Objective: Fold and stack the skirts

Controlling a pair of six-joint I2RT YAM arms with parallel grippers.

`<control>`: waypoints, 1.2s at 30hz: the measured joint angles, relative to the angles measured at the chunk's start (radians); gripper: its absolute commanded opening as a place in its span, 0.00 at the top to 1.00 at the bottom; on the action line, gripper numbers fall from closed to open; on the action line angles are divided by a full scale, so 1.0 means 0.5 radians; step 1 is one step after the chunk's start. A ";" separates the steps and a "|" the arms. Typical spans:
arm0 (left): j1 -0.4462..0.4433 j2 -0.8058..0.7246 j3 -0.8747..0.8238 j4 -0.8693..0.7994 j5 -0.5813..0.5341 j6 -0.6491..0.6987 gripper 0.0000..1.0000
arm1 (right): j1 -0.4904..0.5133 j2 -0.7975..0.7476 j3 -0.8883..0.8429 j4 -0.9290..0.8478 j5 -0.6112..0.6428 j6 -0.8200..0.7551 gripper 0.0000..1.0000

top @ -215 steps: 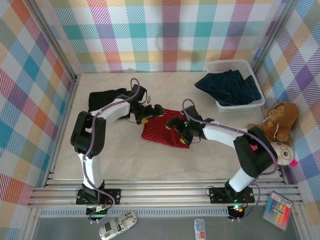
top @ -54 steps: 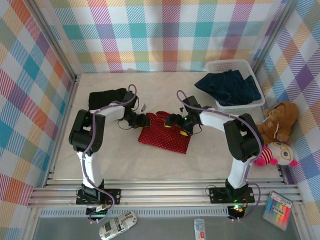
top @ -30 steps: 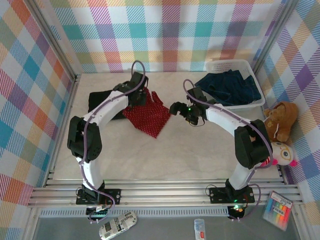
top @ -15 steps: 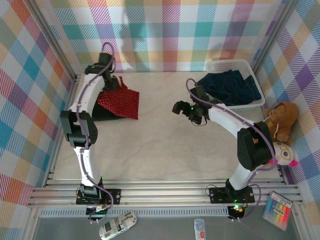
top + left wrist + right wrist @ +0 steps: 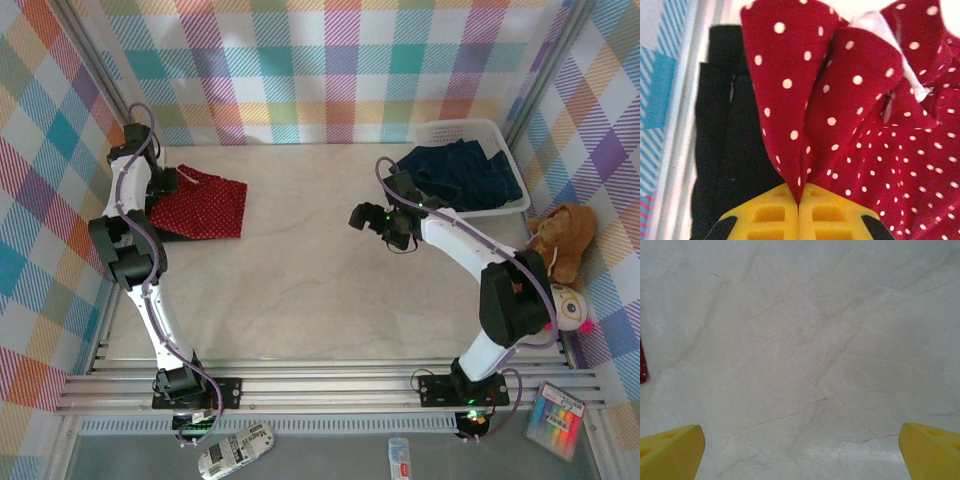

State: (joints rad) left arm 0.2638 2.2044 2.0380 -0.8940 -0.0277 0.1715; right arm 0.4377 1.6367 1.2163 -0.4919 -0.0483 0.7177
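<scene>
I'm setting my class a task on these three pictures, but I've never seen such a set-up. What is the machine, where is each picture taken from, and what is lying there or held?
Two robot arms are bolted to the near edge of a table, each ending in two yellow jaws. The wide picture looks down from above and behind: left arm on the left, right arm on the right. The other two come from cameras on the wrists, looking past the jaws. At far left a red skirt lies partly over a black skirt. A basket at far right holds blue skirts; a teddy bear sits beside it. The left jaws are shut on a fold of the red skirt. The right jaws stand open over bare table, holding nothing.
</scene>
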 measured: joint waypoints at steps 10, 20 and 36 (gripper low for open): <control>-0.197 -0.160 0.011 -0.065 0.037 -0.149 1.00 | -0.012 -0.060 -0.014 -0.020 0.114 -0.032 0.01; -0.210 -0.248 0.338 -0.350 0.027 -0.093 1.00 | -0.028 -0.130 -0.057 -0.023 0.152 -0.060 0.01; 0.063 0.031 0.505 -0.455 0.156 0.159 1.00 | -0.039 -0.142 -0.092 -0.045 0.166 -0.076 0.01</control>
State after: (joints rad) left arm 0.2955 2.2196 2.2906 -1.1217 0.0505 0.2512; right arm 0.4183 1.5658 1.1706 -0.5144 0.0345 0.6800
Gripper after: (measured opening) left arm 0.047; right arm 0.990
